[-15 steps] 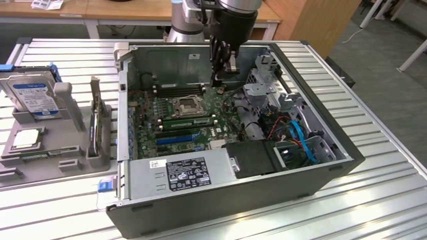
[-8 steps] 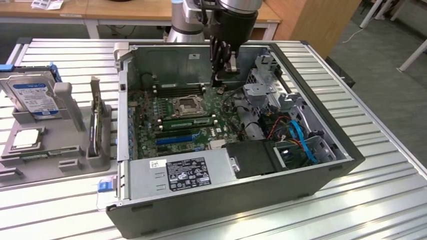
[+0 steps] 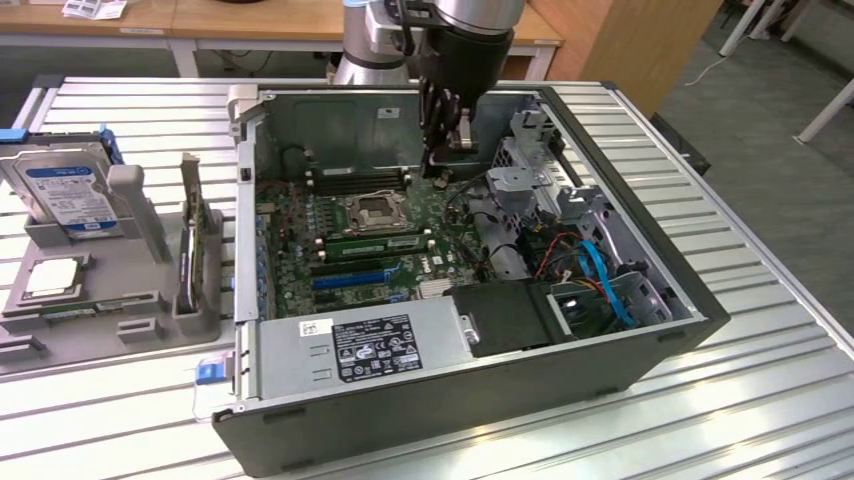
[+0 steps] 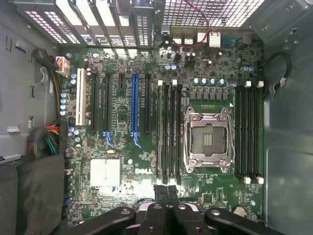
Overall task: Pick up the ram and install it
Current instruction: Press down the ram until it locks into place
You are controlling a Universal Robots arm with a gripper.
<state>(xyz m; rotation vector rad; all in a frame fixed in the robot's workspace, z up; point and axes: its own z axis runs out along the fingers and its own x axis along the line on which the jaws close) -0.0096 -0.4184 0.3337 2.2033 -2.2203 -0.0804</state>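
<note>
Inside the open computer case point(image 3: 441, 420), on the slatted metal table point(image 3: 747, 400), my gripper point(image 3: 445, 174) hangs over the motherboard point(image 4: 122, 115).

Hand: my fingers point(image 4: 162, 192) are pressed together with nothing between them. I hold nothing.

Task item: the ram point(image 3: 380, 240) stands in a memory slot just beside the CPU socket point(image 3: 374, 210), on the side towards the blue expansion slot point(image 3: 354, 280). It is a green strip running parallel to the neighbouring slots, and it looks level along its length. Whether its end latches are home I cannot tell.

Position of hand to item: in the exterior view my fingertips are near the end of the ram that lies towards that view's right, above it and apart from it. In the wrist view my gripper point(image 4: 166, 192) sits at one end of the slot bank between the blue expansion slot point(image 4: 134, 105) and the CPU socket point(image 4: 207, 139). From this edge-on angle I cannot tell the ram from the empty slots.

Other findings: the CPU socket is unoccupied, contacts exposed, frame closed. A power supply point(image 3: 360, 345) fills the near corner of the case. On the exterior view's left, a grey parts tray point(image 3: 27, 350) carries a hard drive point(image 3: 67, 190) standing upright.
</note>
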